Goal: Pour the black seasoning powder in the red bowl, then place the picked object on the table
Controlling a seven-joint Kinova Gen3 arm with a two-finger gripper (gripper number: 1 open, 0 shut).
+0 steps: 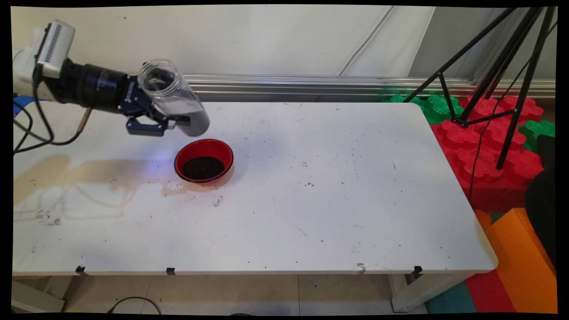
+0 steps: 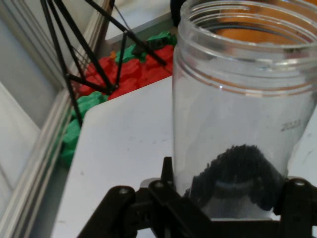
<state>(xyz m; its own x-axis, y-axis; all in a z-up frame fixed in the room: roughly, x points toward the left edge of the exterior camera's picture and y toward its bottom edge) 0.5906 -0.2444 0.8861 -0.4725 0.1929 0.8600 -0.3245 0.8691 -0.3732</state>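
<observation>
Gripper: we see the black gripper reaching level over the desk's left rear part, its fingers clamped on the sides of a clear plastic jar; in the hand view the gripper has the jar standing right between its fingers, and we cannot make out their tips behind the plastic.
Jar: we find it in the grip, lifted off the desk and tilted, its open threaded mouth pointing up and back toward the arm, its base slanting down and away past the fingers. It looks nearly empty to us; the dark shape seen through its lower wall in the hand view is a clump of dark material inside, near its base.
Bowl: just below the gripper and a little beyond it sits a red bowl with a black rim, holding a layer of dark grains. The jar's low end hangs above the bowl's rear rim without touching it.
Desk: the white desk carries the bowl; under and behind the gripper we see the arm's brownish shadow and scattered dark specks on its surface.
Beyond the gripper: well past the desk's far end we see red and green foam blocks on the floor, a black tripod standing on them, and orange mats further toward the near corner.
</observation>
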